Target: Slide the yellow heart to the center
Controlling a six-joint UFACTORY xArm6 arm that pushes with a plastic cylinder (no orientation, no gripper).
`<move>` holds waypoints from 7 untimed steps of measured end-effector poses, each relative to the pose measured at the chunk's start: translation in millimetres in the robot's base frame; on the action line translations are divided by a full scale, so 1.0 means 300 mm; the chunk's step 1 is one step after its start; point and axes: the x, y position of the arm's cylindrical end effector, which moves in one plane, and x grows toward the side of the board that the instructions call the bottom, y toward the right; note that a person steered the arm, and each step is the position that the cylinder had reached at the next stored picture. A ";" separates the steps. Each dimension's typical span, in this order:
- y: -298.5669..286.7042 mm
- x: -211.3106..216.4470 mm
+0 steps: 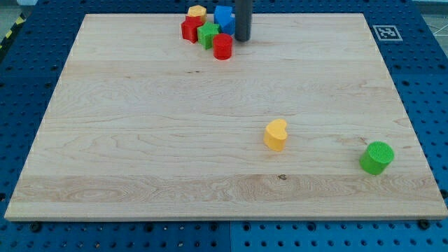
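Note:
The yellow heart (276, 134) lies on the wooden board (140, 140), right of the middle and toward the view's bottom. My tip (242, 39) is at the view's top, far above the heart, just right of a cluster of blocks and next to the blue block (225, 18). The cluster holds a yellow block (197, 12), a red block (190, 29), a green block (208, 34) and a red cylinder (222, 47).
A green cylinder (376, 157) stands near the board's right edge, right of the yellow heart. A black-and-white marker (386, 32) sits at the board's top right corner. Blue perforated table surrounds the board.

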 end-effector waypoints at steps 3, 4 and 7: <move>0.330 0.506; 0.417 0.707; 0.265 0.940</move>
